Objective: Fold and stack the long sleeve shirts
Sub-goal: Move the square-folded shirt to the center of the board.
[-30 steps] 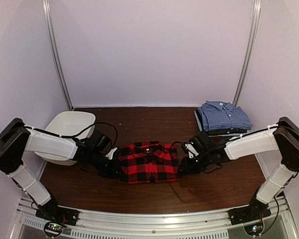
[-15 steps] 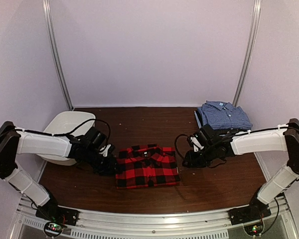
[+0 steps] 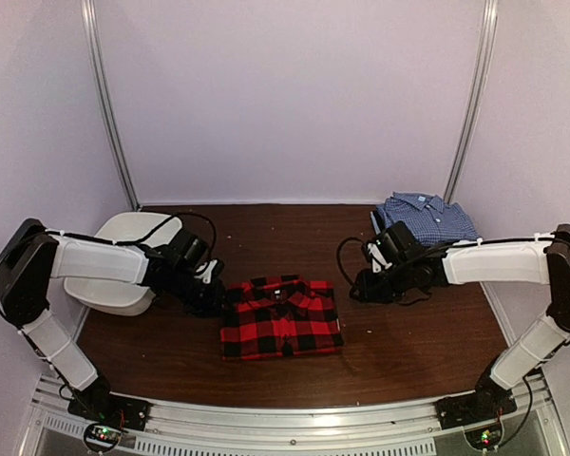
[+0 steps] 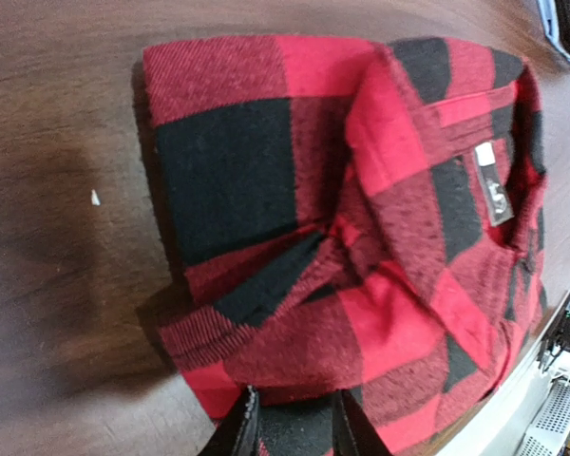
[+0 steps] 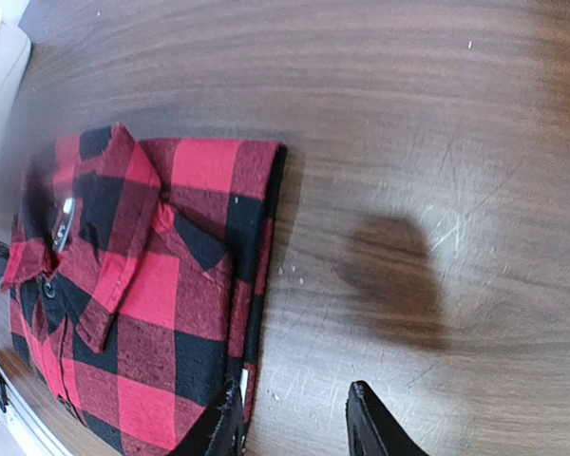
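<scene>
Folding of plaid shirt (image 3: 281, 316) looks done; my left claw (image 4: 294, 423) and right claw (image 5: 294, 418) gape empty beside it. Next, I judge: lift it onto blue shirt (image 3: 427, 220).

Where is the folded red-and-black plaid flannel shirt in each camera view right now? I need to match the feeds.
Top external: the red-and-black plaid flannel shirt lies folded at the near centre of the brown wooden table.
Left wrist: it fills the frame from centre to right.
Right wrist: it takes the left half of the frame.
Shared landmark: its collar, on the far edge from above, right in the left wrist view, upper left in the right wrist view.
</scene>
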`<state>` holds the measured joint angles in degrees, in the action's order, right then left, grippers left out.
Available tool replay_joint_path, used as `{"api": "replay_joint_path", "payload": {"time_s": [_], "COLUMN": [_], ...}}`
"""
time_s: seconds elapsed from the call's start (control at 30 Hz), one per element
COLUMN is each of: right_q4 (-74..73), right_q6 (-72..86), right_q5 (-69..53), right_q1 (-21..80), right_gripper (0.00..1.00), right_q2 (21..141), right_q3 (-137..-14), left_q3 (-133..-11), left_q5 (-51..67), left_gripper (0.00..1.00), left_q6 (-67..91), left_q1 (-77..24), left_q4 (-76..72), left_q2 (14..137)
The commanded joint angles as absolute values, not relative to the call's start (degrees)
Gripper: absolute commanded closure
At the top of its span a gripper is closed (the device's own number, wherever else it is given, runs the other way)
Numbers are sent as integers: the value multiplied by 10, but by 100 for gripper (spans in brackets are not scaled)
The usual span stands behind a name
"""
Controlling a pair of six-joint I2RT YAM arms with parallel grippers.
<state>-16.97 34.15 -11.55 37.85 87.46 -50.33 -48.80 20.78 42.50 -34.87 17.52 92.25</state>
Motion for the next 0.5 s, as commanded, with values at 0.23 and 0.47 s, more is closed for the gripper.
{"api": "replay_joint_path", "payload": {"time_s": [0.23,0.47], "right_q4": [-176,-239], "right_q6": [318,268], "right_q5": [-58,84], "right_q1": [352,319], "right_gripper": [61,61], "right_q2": [891,955], "right_q3": [-551,-633], "left_q3": [-524,-554], "left_q5": [206,159], "left_gripper": [74,69], "left_q6": [394,376], "left_q1": [-346,-338], "left_q4": [122,161], "left_q2": [971,930]}}
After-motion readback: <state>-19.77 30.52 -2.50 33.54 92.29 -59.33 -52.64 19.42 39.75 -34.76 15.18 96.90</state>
